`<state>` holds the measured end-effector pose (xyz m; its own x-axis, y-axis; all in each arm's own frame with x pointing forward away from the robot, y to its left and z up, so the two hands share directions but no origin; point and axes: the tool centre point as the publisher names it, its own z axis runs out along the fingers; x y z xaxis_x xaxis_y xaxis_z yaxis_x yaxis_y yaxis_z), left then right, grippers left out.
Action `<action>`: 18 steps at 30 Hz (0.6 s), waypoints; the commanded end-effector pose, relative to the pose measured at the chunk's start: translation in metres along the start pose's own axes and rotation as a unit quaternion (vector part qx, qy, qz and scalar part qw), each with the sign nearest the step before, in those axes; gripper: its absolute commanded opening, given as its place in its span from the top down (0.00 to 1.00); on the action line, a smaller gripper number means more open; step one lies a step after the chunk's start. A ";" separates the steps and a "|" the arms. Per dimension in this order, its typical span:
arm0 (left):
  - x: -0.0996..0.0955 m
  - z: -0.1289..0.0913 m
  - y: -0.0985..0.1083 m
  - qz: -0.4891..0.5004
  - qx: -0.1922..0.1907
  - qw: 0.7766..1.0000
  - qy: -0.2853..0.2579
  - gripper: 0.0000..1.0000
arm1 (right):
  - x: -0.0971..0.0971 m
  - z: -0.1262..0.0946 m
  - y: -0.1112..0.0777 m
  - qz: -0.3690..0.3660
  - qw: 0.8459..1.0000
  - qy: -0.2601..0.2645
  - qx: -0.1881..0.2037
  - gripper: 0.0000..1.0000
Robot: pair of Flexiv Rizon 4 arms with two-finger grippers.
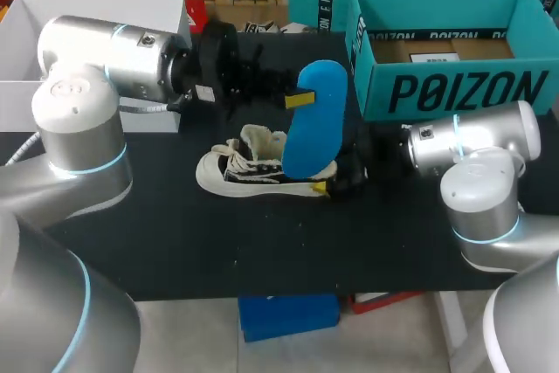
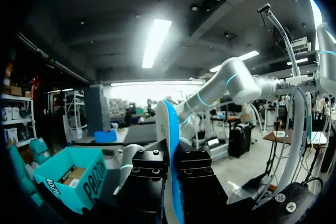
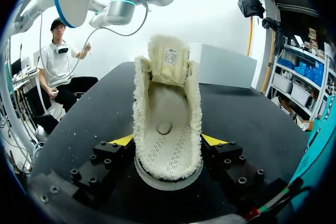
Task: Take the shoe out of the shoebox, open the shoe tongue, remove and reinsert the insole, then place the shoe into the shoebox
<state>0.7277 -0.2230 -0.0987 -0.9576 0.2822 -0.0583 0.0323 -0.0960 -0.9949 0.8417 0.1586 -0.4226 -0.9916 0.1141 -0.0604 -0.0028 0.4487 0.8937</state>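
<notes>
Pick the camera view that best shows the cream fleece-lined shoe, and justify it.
The right wrist view: it looks straight into the cream fleece-lined shoe, showing lining, bare footbed and raised tongue. The head view shows its side, partly behind the blue insole. The left wrist view shows no shoe.

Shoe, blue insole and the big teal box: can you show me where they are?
shoe (image 3: 167,140): right wrist view, on its bare inside floor.
blue insole (image 1: 313,124): head view, middle of its flat face.
teal box (image 1: 463,92): head view, on its front wall.
</notes>
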 end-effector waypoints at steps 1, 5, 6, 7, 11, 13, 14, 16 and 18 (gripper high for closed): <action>0.006 -0.004 -0.003 -0.031 0.069 0.997 0.001 1.00 | 0.000 0.003 -0.001 0.001 1.000 0.000 0.001 1.00; 0.012 -0.008 -0.013 -0.063 0.080 0.995 -0.002 1.00 | 0.000 0.003 -0.001 0.001 1.000 0.000 0.001 1.00; 0.013 -0.009 -0.015 -0.074 0.080 0.994 -0.006 1.00 | 0.000 0.003 -0.001 0.001 1.000 0.000 0.001 1.00; 0.015 -0.009 -0.017 -0.080 0.081 0.993 -0.009 1.00 | 0.000 0.003 -0.001 0.001 1.000 0.000 0.001 1.00; 0.024 -0.010 -0.025 -0.103 0.080 0.991 -0.012 1.00 | 0.000 0.003 -0.001 0.001 1.000 0.000 0.001 1.00; 0.027 -0.011 -0.028 -0.112 0.081 0.990 -0.013 1.00 | 0.000 0.003 -0.001 0.001 1.000 0.000 0.001 1.00; 0.030 -0.013 -0.029 -0.122 0.082 0.989 -0.013 1.00 | 0.000 0.003 -0.001 0.001 1.000 0.000 0.001 1.00; 0.032 -0.015 -0.031 -0.138 0.092 0.986 -0.013 1.00 | 0.000 0.003 -0.001 0.001 1.000 0.000 0.001 1.00; 0.035 -0.017 -0.034 -0.141 0.093 0.985 -0.015 1.00 | 0.000 0.003 -0.001 0.001 1.000 0.000 0.001 1.00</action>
<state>0.7064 -0.2010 -0.0701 -0.9206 0.3247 0.2169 -0.2887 -0.1920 -0.9380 0.8417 0.1586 -0.4226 -0.9916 0.1141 -0.0605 -0.0029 0.4487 0.8937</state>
